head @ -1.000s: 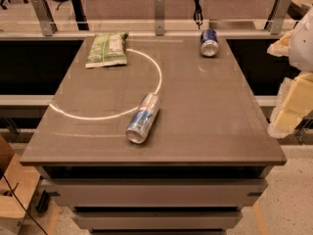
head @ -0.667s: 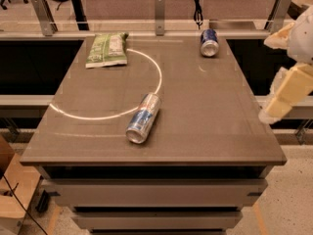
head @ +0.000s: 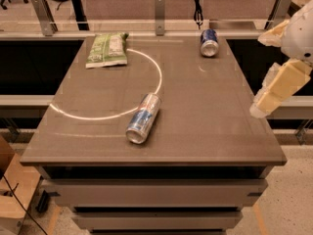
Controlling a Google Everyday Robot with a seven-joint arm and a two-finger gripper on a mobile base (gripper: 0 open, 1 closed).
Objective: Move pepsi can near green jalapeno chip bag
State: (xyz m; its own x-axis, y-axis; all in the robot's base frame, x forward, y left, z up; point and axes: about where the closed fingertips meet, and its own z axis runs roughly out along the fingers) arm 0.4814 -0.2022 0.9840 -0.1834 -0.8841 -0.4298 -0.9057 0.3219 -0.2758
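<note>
The pepsi can (head: 209, 42), short and dark blue with a silver top, lies on its side at the far right of the table (head: 215, 111). The green jalapeno chip bag (head: 107, 49) lies flat at the far left corner. My gripper (head: 266, 104) hangs at the right edge of the view, beyond the table's right side, well short of the pepsi can and holding nothing that I can see.
A taller slim silver-blue-red can (head: 143, 118) lies on its side near the table's middle front. A bright curved light streak (head: 157, 77) crosses the tabletop. Metal rail posts (head: 159, 6) stand behind the far edge. A cardboard box (head: 12, 190) sits at lower left.
My arm and gripper have moved left, closer to the table's right edge. The cans and the bag have not moved.
</note>
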